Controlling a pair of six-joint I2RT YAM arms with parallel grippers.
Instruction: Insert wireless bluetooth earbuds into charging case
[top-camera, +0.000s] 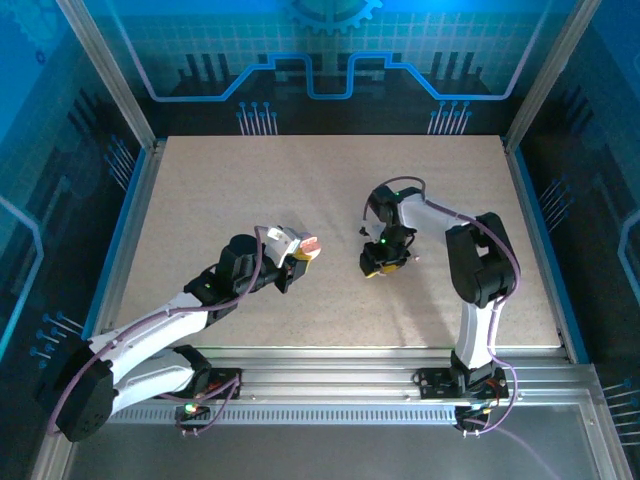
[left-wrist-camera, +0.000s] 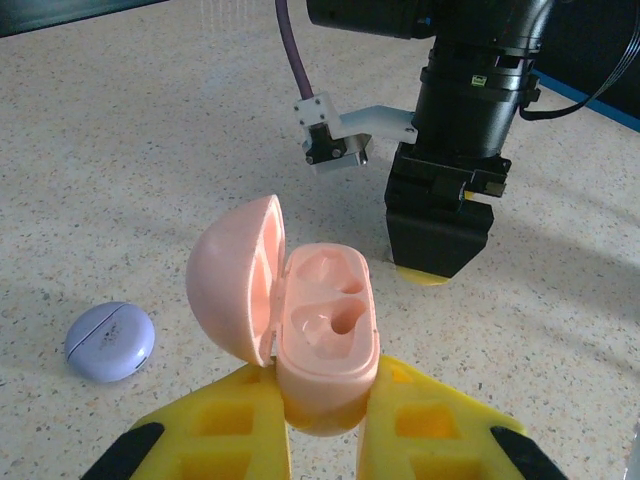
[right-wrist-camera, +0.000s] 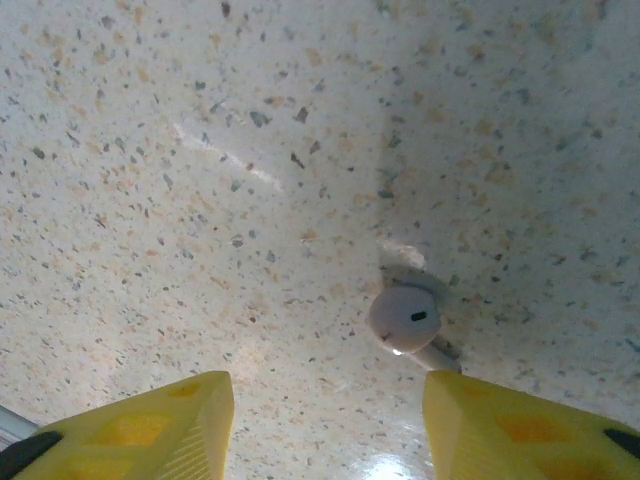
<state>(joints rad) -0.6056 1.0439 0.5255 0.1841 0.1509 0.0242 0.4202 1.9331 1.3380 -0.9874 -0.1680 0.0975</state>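
Note:
A pink charging case (left-wrist-camera: 325, 330) with its lid swung open to the left is clamped upright between my left gripper's (left-wrist-camera: 325, 410) yellow fingers; both moulded wells in it look bare. The same case (top-camera: 309, 246) shows at the left gripper (top-camera: 300, 256), left of the table's centre. One pale whitish earbud (right-wrist-camera: 405, 318) lies on the speckled table, just inside the right-hand finger of my right gripper (right-wrist-camera: 325, 420). That gripper is open, pointing down close over the table, and touches nothing. My right gripper (top-camera: 381, 266) hangs a short way right of the case.
A round lavender puck (left-wrist-camera: 110, 341) lies shut on the table to the left of the held case. The right arm's wrist (left-wrist-camera: 450, 150) stands just beyond the case. Metal rails and blue walls border the speckled table (top-camera: 300, 180).

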